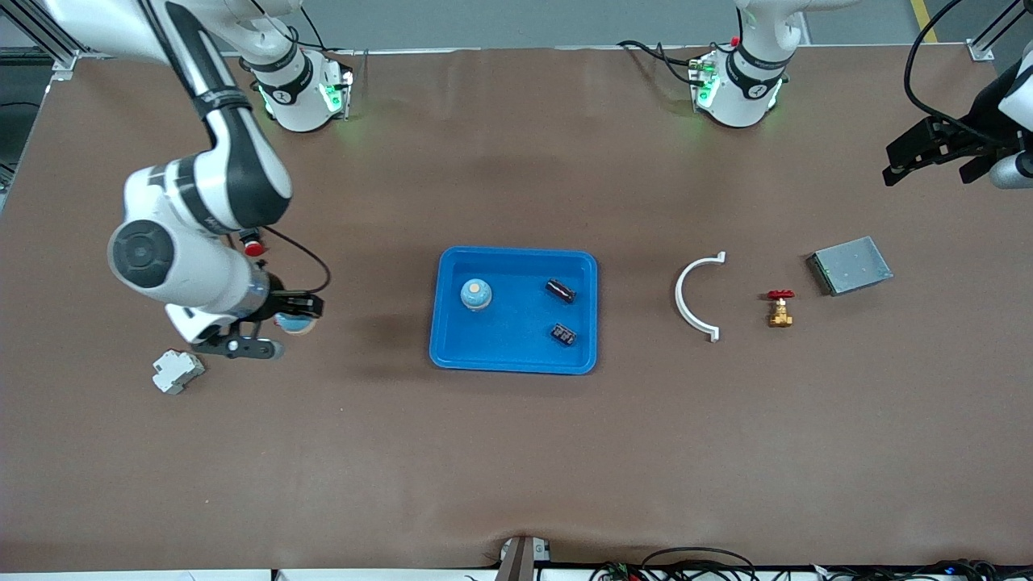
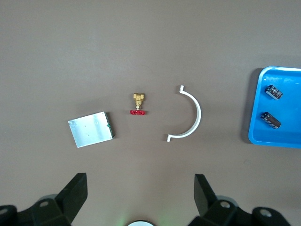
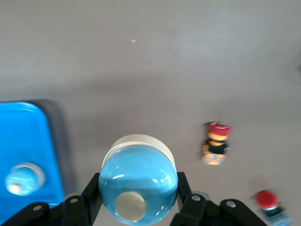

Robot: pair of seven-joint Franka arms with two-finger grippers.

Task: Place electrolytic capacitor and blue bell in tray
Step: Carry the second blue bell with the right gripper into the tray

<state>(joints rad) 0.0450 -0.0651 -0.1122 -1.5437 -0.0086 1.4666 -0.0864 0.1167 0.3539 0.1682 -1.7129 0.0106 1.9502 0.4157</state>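
Blue bell (image 3: 138, 188) in right pincer (image 3: 136, 200) (aloft), beside tray (image 1: 452, 347).

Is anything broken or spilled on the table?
Nothing looks broken or spilled. One blue bell and two capacitors lie in the tray. The right gripper holds another blue bell above the table. The left gripper waits, open.

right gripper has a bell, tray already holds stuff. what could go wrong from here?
1. The right gripper pinches the rounded, glossy blue bell low on its dome; it might slip out in transit.
2. The tray already holds another bell and two capacitors, so a drop could knock them.
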